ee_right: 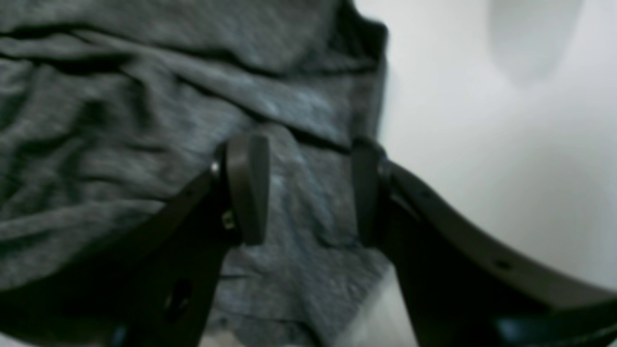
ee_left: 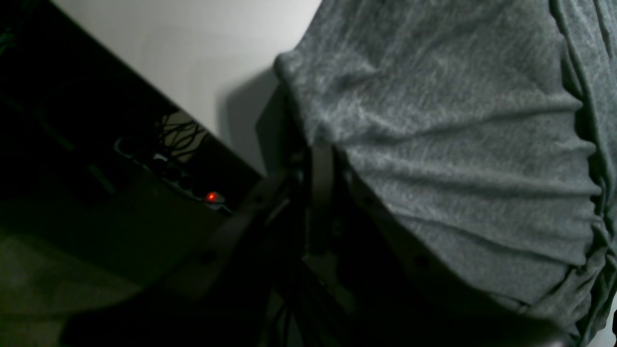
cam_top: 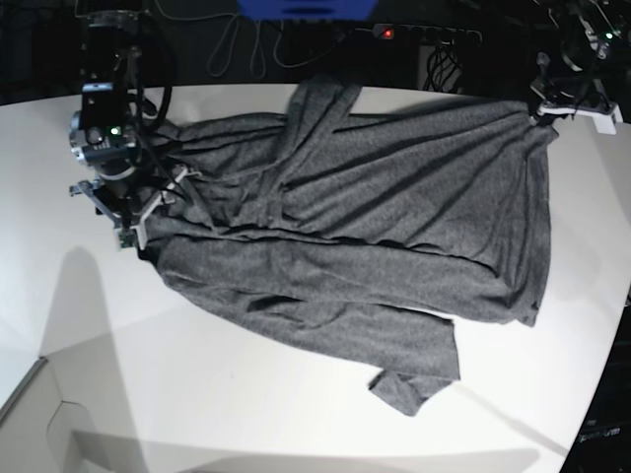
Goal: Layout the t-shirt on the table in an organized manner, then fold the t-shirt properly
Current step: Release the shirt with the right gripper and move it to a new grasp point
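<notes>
Keep left gripper (cam_top: 545,106) pinching the t-shirt (cam_top: 375,217) hem; with right gripper (ee_right: 308,193) spread over the cloth, regrasp the edge between its fingers, then pull taut.

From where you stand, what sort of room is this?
Probably a robotics lab or test bench: two camera-carrying robot arms work a grey t-shirt on a bare white table, with cables and a lit power strip behind.

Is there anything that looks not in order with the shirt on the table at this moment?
Yes. The t-shirt is not laid flat on the table: it lies askew, with long creases across the middle and one sleeve doubled under at the near edge. The left gripper is shut on a far corner, stretching the cloth there.
</notes>
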Robot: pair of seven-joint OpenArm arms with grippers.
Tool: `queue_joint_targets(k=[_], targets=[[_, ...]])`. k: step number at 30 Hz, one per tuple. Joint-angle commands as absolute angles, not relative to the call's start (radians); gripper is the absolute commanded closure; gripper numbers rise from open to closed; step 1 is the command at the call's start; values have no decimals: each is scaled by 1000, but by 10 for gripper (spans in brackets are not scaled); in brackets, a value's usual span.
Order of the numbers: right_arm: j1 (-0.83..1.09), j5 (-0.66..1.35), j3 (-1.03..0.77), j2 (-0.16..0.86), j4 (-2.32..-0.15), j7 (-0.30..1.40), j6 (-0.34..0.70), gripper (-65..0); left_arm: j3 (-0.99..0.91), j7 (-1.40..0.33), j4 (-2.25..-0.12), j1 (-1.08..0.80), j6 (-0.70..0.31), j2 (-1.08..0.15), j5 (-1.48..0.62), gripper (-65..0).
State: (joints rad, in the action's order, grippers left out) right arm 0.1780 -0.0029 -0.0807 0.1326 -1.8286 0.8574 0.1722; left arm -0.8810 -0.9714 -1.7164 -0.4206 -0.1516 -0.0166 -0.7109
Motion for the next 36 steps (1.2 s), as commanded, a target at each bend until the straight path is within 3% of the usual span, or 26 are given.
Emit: queue_joint_targets(k=[1, 14, 21, 30, 33, 36], targets=[[165, 1, -82, 139, -1850, 837, 179, -288, -886, -964, -1733, -423, -154, -28, -722, -1], [151, 1, -133, 168, -1839, 816, 179, -289, -886, -970, -1733, -403, -154, -30, -722, -1], [157, 1, -153, 170, -1773, 809, 179, -376, -886, -970, -1733, -403, -154, -30, -722, -1], [151, 1, -151, 168, -1727, 808, 179, -376, -886, -970, -1733, -403, -154, -30, -722, -1], [151, 1, -148, 168, -1727, 808, 179, -355, -886, -970, -1733, -403, -154, -30, -722, -1], [145, 1, -150, 168, -1727, 806, 179, -270, -886, -970, -1733, -403, -154, -30, -722, -1]])
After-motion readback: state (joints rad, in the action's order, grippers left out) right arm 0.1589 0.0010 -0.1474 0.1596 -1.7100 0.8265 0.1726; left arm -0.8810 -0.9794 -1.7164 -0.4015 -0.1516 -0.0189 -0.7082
